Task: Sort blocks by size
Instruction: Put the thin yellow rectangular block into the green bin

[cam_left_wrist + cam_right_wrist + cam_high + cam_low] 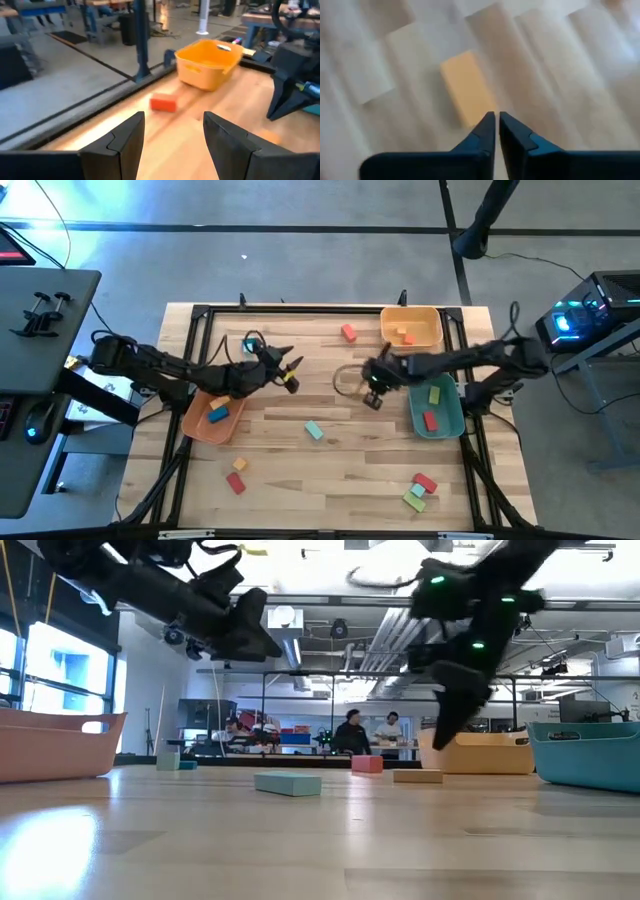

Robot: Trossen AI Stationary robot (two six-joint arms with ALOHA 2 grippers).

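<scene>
Pale-orange block (466,87) flat on the wooden worktop (330,465), right pincer (373,398) poised just over it with fingers pressed nearly together, gripping nothing.

Left pincer (290,376) raised mid-worktop beyond the orange-pink bin (197,426), fingers about half open and empty. Other blocks scattered: teal (314,430) near centre, red (348,332) beside the yellow-orange bin (432,313), some already lying in the teal bin (452,418).
</scene>
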